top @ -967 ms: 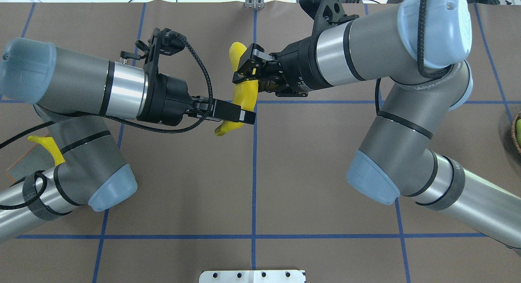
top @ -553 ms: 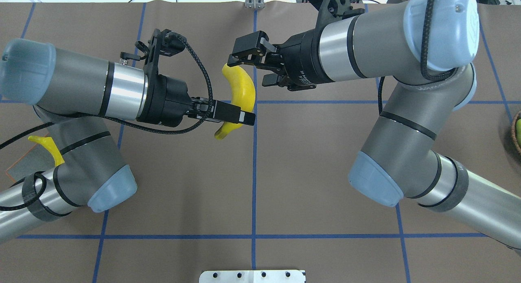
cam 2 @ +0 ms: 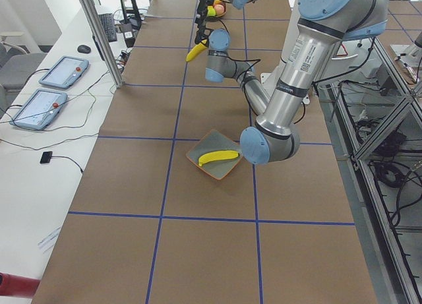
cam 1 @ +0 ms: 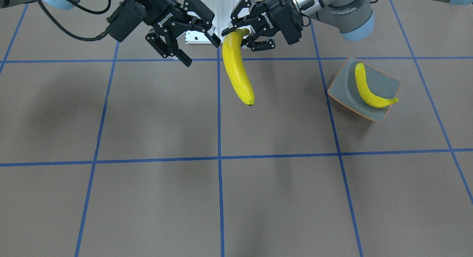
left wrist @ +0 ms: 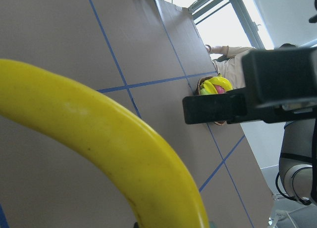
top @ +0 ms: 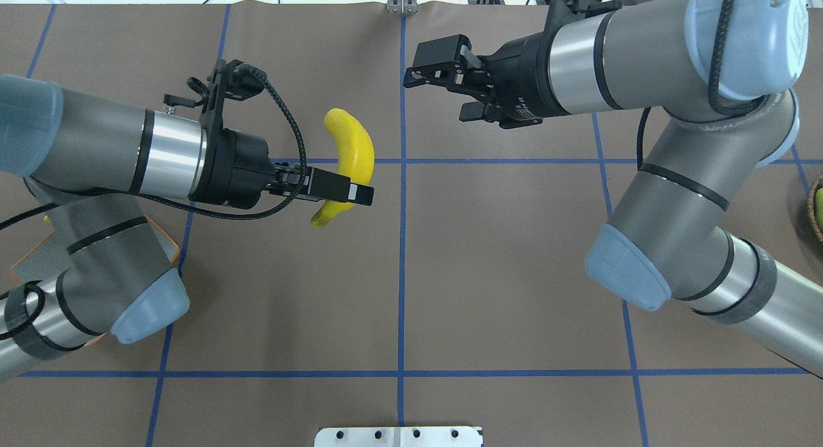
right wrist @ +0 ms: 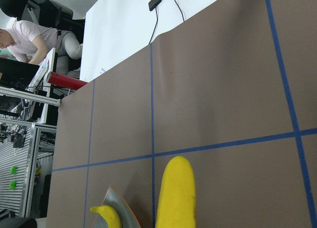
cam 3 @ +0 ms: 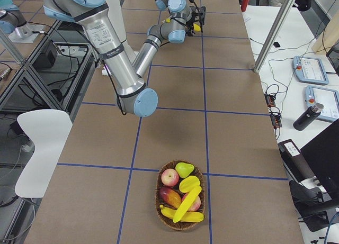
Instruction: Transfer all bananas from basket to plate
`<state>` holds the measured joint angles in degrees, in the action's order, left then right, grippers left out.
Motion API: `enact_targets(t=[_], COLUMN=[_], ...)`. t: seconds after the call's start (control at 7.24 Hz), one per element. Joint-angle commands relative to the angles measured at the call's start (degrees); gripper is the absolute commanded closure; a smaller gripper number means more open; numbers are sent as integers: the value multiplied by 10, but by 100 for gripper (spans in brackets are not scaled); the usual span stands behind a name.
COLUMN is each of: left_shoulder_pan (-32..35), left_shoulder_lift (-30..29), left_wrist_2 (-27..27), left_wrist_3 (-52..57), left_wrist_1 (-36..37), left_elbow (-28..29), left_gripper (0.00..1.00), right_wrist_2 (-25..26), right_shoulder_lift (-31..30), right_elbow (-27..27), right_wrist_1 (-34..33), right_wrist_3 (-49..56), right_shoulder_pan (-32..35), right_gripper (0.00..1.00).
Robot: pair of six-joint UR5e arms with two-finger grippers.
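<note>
Yellow banana [top: 352, 148] held aloft, pinched in left gripper [top: 357, 194]; right gripper [top: 438, 94] nearby, fingers spread wide, holding nothing.

Overhead camera behind the robot [top: 643, 54] looking down, front camera facing it, end cameras far along the table [cam 2: 132, 185], wrist cameras close, all sharing the banana [top: 350, 154], front and left-end the plate [cam 1: 343, 85].
</note>
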<state>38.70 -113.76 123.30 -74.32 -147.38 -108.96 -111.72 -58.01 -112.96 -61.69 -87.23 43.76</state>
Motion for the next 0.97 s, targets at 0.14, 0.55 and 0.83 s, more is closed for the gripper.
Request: enact_targets(t=[0.14, 0.55, 0.83], left_shoulder_pan=[22, 32, 31], left_shoulder_lift=[166, 313, 371], left_wrist_2=[-2, -4, -9], left_wrist_3=[6, 121, 184], left_wrist_1=[1, 2, 4], left_elbow=[-62, -62, -57], left_gripper=[100, 100, 100], right_wrist_2=[-5, -38, -96], right_shoulder_lift=[-28, -107, -149], right_elbow=[1, 1, 8], right_wrist_1=[-174, -232, -232], right_wrist_3=[168, 364, 486], right_shoulder_pan=[61, 140, 203], right_gripper=[0, 0, 0])
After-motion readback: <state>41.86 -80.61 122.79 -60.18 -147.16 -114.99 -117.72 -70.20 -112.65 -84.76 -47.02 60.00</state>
